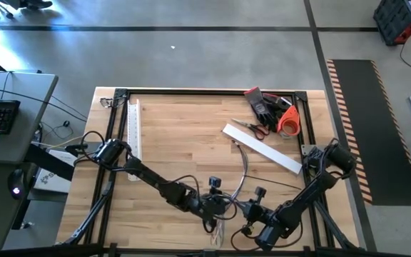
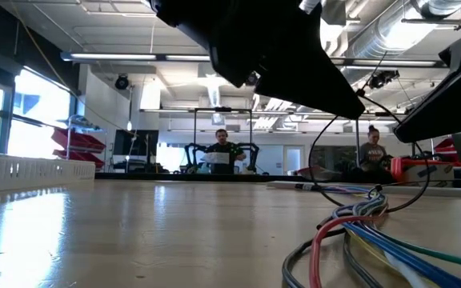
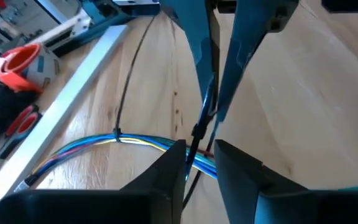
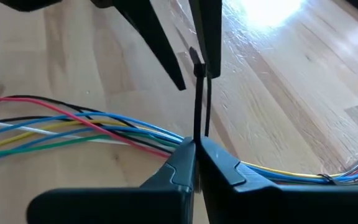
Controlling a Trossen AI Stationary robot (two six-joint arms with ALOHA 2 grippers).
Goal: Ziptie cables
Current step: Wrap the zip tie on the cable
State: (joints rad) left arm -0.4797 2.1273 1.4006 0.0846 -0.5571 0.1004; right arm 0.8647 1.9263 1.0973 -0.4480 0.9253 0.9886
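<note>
The cables (image 1: 242, 165) lie on the wooden table (image 1: 177, 143), curving from the middle to the near edge; they also show in the low view (image 2: 358, 228). A dark ziptie (image 3: 117, 138) is fastened around the bundle. A second ziptie (image 4: 196, 106) stands up from the cables between both grippers. My right gripper (image 4: 196, 163) is shut on it near the near edge (image 1: 244, 209). My left gripper (image 3: 201, 163) is nearly shut; its fingers stand on either side of the same strip (image 1: 227, 205). I cannot tell whether they touch it. My right gripper pinches the ziptie's thin strip (image 4: 196, 138) between its two fingers, just above the cable bundle. The strip runs straight on from the fingertips toward my left gripper's fingers (image 4: 207, 43). The cables (image 4: 104, 124) lie on the table beneath.
A white slotted duct (image 1: 133, 132) lies along the left side. A white bar (image 1: 262, 148), scissors (image 1: 252, 128), dark gloves (image 1: 262, 103) and an orange tape roll (image 1: 289, 121) are at the far right. People sit in the room beyond (image 2: 221, 148).
</note>
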